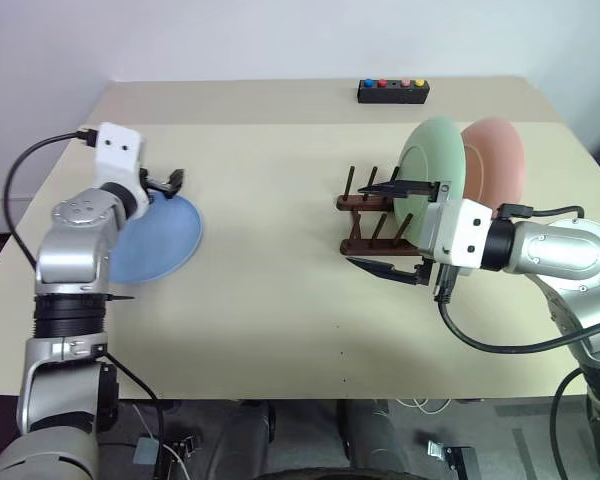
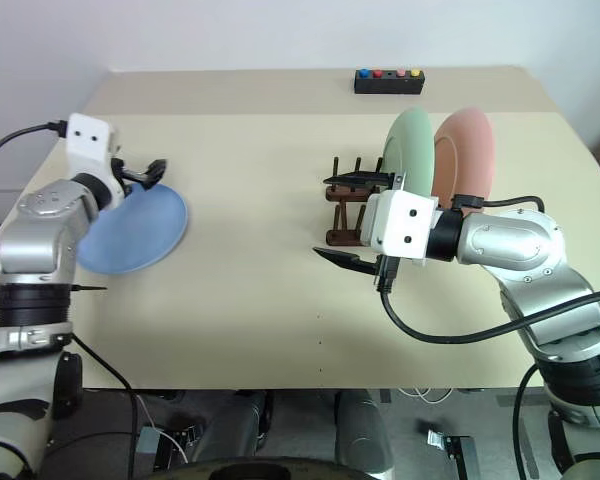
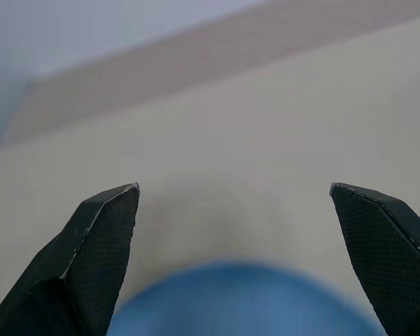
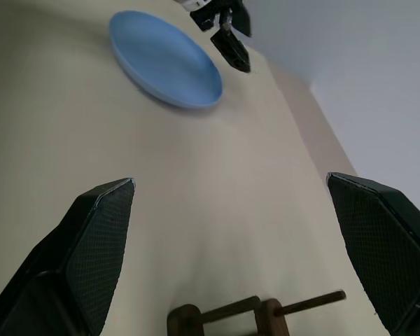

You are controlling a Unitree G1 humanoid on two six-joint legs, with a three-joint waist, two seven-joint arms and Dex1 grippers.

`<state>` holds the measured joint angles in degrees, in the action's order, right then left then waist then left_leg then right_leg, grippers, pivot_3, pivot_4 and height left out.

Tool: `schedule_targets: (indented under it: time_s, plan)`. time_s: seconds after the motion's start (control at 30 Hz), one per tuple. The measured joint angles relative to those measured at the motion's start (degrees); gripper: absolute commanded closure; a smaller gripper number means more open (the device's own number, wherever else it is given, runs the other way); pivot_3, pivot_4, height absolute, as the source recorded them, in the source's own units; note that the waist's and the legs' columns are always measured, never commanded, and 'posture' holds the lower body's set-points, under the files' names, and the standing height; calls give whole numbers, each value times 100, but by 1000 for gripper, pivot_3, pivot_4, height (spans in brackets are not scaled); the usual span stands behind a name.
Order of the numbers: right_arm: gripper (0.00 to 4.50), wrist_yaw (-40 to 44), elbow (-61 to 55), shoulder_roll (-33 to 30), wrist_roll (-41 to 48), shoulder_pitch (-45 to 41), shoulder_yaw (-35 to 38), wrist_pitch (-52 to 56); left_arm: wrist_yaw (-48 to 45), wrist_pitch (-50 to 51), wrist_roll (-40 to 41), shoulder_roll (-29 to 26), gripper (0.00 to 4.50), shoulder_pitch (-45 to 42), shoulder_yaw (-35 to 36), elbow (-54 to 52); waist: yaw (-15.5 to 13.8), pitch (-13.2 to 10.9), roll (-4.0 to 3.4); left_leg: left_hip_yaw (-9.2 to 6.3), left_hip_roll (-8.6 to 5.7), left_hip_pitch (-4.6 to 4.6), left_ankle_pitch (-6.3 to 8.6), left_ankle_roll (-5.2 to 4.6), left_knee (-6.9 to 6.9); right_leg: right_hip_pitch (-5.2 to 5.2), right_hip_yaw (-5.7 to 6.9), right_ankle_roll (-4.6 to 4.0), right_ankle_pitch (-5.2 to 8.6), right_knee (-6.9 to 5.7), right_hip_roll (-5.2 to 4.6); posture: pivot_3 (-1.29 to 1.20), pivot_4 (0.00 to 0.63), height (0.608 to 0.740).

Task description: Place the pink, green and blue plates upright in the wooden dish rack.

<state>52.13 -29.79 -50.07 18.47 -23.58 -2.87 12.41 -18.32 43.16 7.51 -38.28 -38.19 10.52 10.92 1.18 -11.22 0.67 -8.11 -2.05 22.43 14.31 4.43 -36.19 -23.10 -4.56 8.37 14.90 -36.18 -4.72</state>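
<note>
Both grippers, left (image 1: 168,183) and right (image 1: 392,228), stand wide apart and hold nothing. Green plate (image 1: 432,170) and pink plate (image 1: 495,165) stand upright in the rack (image 1: 372,222), while the blue plate (image 1: 158,240) lies flat on the bench (image 1: 280,300) just under the left gripper. To lift it well, I'd say that gripper should pinch the near rim and tip the plate up before carrying it over.

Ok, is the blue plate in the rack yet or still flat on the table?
Flat on the table. The blue plate lies by the open left gripper, far from the rack.
</note>
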Motion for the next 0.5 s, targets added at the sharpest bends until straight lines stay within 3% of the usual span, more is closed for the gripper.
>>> schedule_targets:
  time_s: [0.17,0.5]
  plan:
    - [0,74,81,175,-81,11,-65,-85,163,770,-88,-305,21,1,95,326,-3,0,0,-2,0,0,0,0,3,-4,1,-1,0,-5,0,0,150,740]
    - [0,80,79,307,-195,140,-79,-80,-222,1301,-138,-789,21,39,-27,1431,-17,2,7,-1,0,0,-1,1,1,-4,1,-2,-1,-7,0,0,150,740]
